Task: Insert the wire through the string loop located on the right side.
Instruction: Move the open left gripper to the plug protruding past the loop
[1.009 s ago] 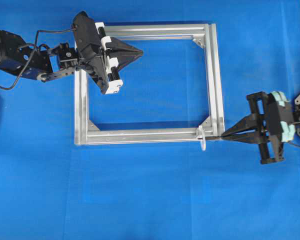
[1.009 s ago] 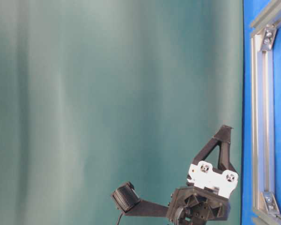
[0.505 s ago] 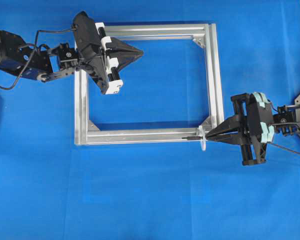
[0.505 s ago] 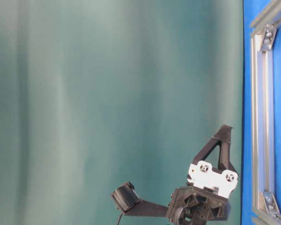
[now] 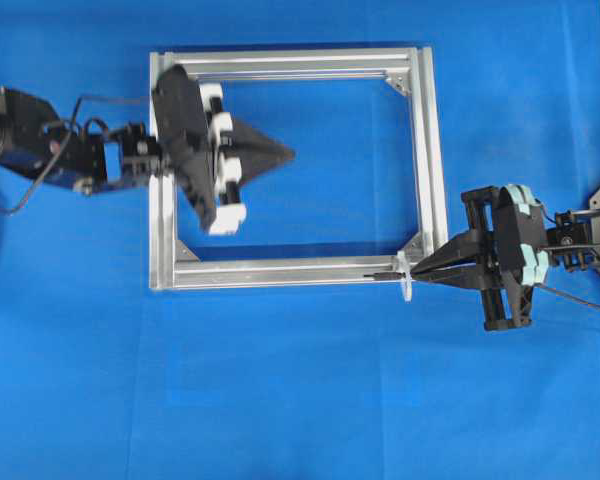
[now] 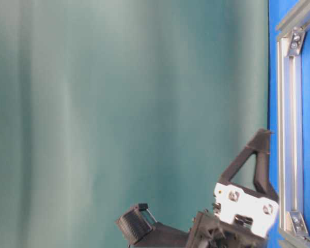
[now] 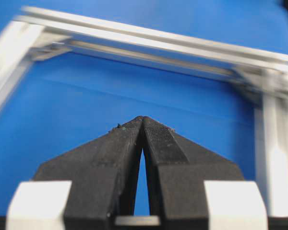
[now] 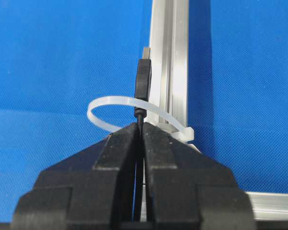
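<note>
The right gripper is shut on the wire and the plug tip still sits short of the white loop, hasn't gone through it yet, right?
Not quite. The right gripper is shut on the wire, but the right wrist view shows its plug tip already through the string loop.

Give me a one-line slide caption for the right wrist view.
Right tool, shut on the wire, holds its plug tip through the string loop beside the aluminium frame.
</note>
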Motion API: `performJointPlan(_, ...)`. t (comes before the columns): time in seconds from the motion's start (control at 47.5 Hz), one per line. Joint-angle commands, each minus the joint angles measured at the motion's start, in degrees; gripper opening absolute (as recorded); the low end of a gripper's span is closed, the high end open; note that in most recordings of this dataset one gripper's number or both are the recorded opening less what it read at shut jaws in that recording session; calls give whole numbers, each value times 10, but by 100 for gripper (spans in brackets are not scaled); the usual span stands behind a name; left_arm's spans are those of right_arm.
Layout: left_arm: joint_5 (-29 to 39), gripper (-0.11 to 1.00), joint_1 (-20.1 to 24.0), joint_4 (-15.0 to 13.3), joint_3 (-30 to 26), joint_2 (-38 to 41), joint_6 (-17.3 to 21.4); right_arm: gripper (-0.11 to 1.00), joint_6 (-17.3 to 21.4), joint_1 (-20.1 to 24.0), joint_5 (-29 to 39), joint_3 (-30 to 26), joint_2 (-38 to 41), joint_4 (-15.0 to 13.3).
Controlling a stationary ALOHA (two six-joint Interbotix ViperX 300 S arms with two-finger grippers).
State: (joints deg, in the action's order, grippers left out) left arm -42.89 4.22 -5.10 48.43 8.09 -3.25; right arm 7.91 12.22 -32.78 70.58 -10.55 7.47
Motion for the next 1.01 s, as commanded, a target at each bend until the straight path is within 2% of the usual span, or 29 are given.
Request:
performJointPlan(0.0, -6, 0, -41, 1, -4, -16, -9, -3, 0, -1, -5, -9, -4, 1)
performJointPlan(0.252, -4, 0, -128, 1, -13, -13, -43, -3, -2, -1, -5, -10, -4, 1)
performJointPlan(0.421, -3, 0, -163, 1, -14, -12, -59, -3, -2, -1, -5, -9, -4, 2)
performJointPlan(0.736, 20, 0, -159, 1, -42, -3, -62, -3, -2, 0, -5, -11, -4, 1)
performJointPlan(0.988, 91, 0, -144, 1, -133, 34, -54, -3, -2, 0, -6, -11, -4, 1)
